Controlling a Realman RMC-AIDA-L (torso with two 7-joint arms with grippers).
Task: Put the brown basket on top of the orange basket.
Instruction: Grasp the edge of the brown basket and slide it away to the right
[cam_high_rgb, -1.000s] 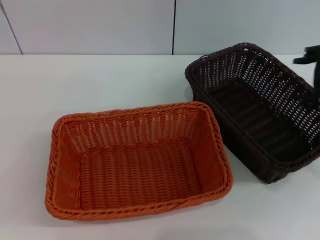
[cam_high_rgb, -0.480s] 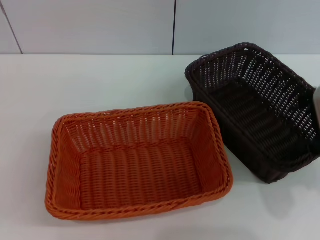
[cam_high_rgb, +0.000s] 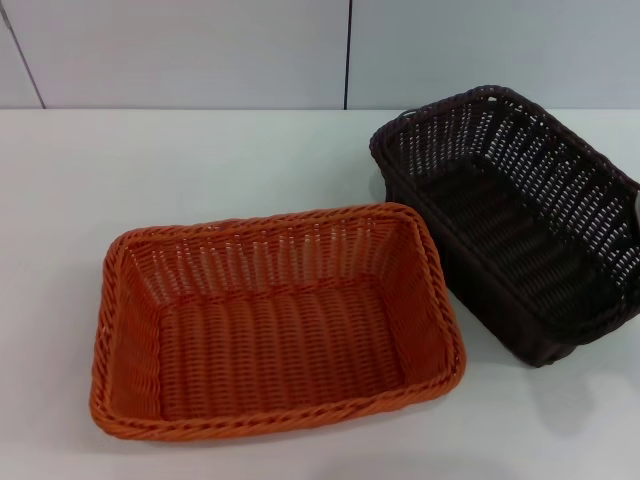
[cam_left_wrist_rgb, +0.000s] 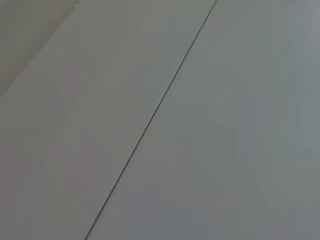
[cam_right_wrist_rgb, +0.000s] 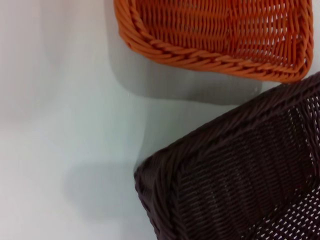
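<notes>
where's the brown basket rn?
In the head view the brown basket sits on the white table at the far right, just behind and to the right of the orange basket, not yet stacked.

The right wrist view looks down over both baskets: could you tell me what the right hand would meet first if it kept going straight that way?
Most likely the dark brown woven wicker basket, whose braided rim and corner fill that view's near part, though depth is unclear.
</notes>
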